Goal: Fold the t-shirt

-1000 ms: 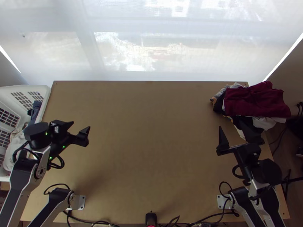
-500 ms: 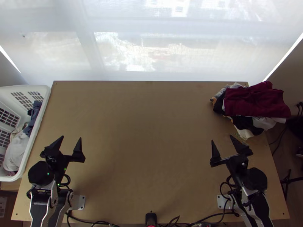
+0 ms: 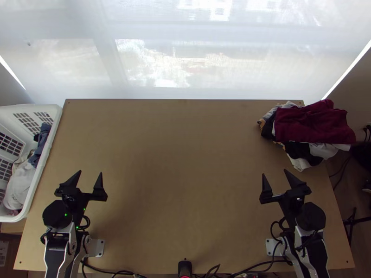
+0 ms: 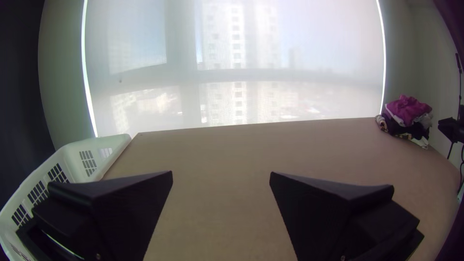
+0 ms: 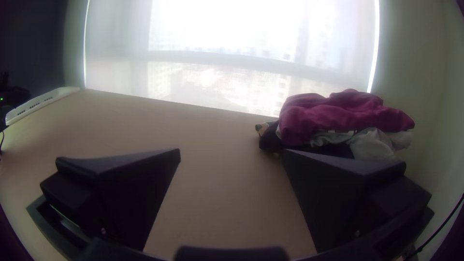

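Note:
In the top view a dark red cloth (image 3: 311,123) lies folded on a heap of clothes at the table's far right corner; whether it is the t-shirt I cannot tell. My left gripper (image 3: 90,173) stands open at the near left, nothing between its fingers. My right gripper (image 3: 274,172) is open at the near right, short of the heap. The left wrist view has my left gripper (image 4: 221,173) apart over bare wood, with the red cloth (image 4: 409,110) far off. In the right wrist view my right gripper (image 5: 231,151) is also empty, the red cloth (image 5: 333,116) beyond it.
Black, white and grey clothes (image 3: 303,154) lie under the red cloth. A white basket (image 3: 46,153) with grey and blue clothes stands at the left edge. Bare wooden table (image 3: 181,176) stretches between the arms. Cables run along the near edge, and a window blind hangs behind.
Both arms have drawn back toward their bases, the left gripper swinging to point up the picture. The right gripper has moved down, off the heap's near edge. The clothes look unchanged.

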Robot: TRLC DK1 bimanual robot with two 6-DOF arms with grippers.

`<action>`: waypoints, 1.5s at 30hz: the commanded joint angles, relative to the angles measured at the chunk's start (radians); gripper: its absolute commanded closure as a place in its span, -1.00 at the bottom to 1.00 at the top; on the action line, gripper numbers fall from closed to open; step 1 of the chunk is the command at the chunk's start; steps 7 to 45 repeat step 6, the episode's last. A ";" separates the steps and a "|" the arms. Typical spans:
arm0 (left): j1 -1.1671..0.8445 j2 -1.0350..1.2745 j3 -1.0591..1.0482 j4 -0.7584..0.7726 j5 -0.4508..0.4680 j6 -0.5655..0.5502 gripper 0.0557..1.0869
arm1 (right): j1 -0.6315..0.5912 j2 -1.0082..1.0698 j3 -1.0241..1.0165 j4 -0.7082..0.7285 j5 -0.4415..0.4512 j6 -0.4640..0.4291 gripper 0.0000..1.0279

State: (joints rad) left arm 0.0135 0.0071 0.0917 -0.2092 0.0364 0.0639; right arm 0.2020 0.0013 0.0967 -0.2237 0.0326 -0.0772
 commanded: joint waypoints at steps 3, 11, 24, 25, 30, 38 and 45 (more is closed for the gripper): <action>0.000 -0.009 -0.017 -0.007 0.000 0.001 -0.90 | -0.030 -0.003 -0.002 -0.008 -0.003 0.004 -0.91; 0.002 -0.009 -0.017 -0.007 0.000 0.001 -0.90 | -0.029 -0.003 -0.002 -0.008 -0.003 0.004 -0.91; 0.002 -0.009 -0.017 -0.007 0.000 0.001 -0.90 | -0.029 -0.003 -0.002 -0.008 -0.003 0.004 -0.91; 0.002 -0.009 -0.017 -0.007 0.000 0.001 -0.90 | -0.029 -0.003 -0.002 -0.008 -0.003 0.004 -0.91; 0.002 -0.009 -0.017 -0.007 0.000 0.001 -0.90 | -0.029 -0.003 -0.002 -0.008 -0.003 0.004 -0.91; 0.002 -0.009 -0.017 -0.007 0.000 0.001 -0.90 | -0.029 -0.003 -0.002 -0.008 -0.003 0.004 -0.91; 0.002 -0.009 -0.017 -0.007 0.000 0.001 -0.90 | -0.029 -0.003 -0.002 -0.008 -0.003 0.004 -0.91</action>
